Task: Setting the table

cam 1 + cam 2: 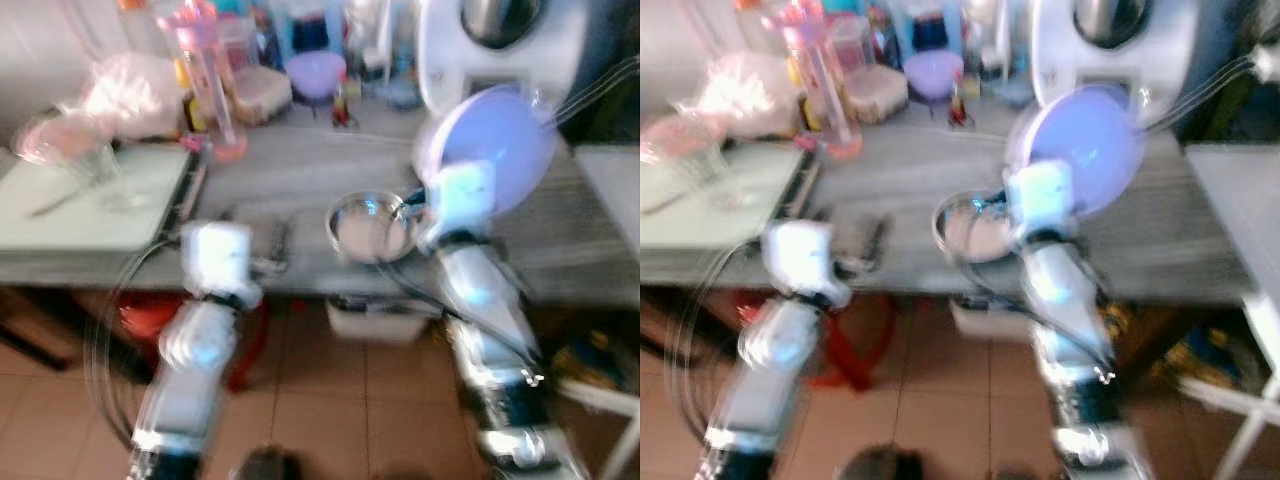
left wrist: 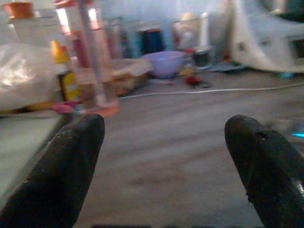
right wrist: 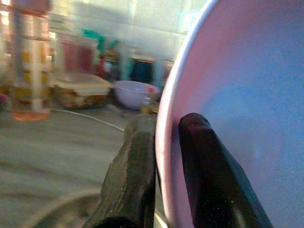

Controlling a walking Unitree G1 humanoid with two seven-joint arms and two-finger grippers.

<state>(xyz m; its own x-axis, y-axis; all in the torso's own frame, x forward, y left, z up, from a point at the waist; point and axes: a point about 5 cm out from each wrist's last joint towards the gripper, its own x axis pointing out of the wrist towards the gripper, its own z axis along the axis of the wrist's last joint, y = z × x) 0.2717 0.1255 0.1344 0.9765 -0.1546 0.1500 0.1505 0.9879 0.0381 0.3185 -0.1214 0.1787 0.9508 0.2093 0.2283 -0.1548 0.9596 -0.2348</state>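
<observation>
Right tool [image 3: 166,156] pinches the rim of a lilac bowl [image 1: 497,150], held tilted above the grey table [image 1: 300,170], just right of a steel bowl [image 1: 372,226]. Left tool [image 2: 166,156] is spread, empty. The lilac bowl looks stiff, light and smooth (likely slippery); an edge grip suits.

A grey wood-grain counter [image 1: 300,175] is seen running across the room, its far edge crowded with blurred containers against a pale wall [image 2: 156,14]. Terracotta floor tiles [image 1: 330,400] are laid below. A red stool [image 1: 150,320] is tucked beneath the counter's near edge. Everything is softly lit.
</observation>
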